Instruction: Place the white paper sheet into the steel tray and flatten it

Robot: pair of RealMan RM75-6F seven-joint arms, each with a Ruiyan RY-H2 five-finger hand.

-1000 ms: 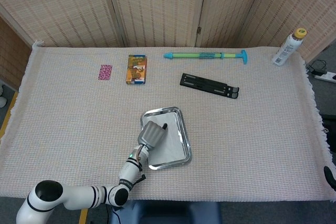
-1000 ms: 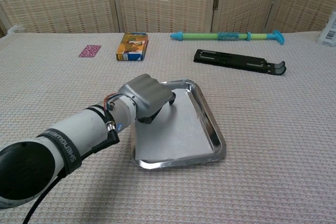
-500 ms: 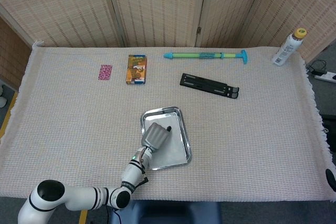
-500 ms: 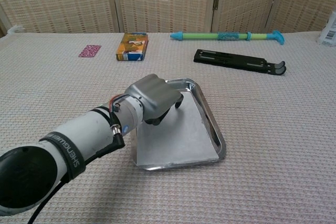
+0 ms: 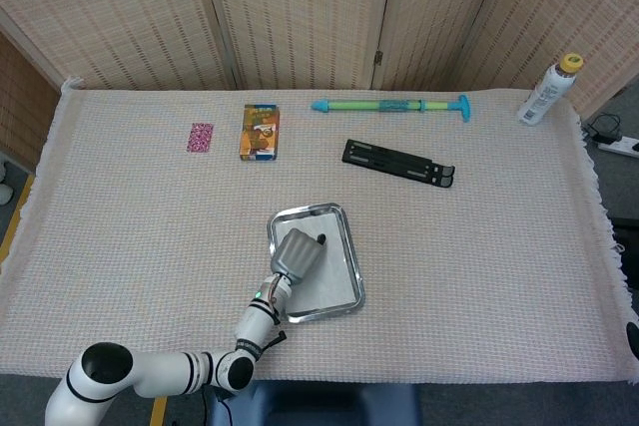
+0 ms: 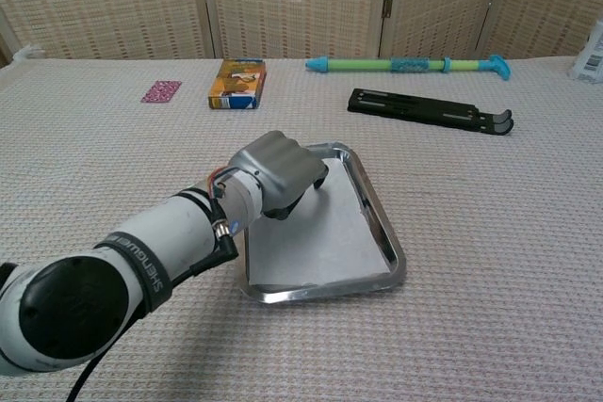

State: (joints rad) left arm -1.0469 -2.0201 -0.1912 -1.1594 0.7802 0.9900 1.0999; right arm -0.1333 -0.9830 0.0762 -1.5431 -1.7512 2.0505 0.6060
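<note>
Paper (image 6: 325, 247) lies inside tray (image 6: 384, 223), placement done; left hand (image 6: 278, 171), fingers (image 6: 318, 179) curled downward onto it, holding nothing; flattening unfinished.

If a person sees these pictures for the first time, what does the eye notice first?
First comes the left hand, curled over the white paper sheet lying in the steel tray near the table's front middle. Next, the green-and-blue water squirter and the black folding stand lie further back.
</note>
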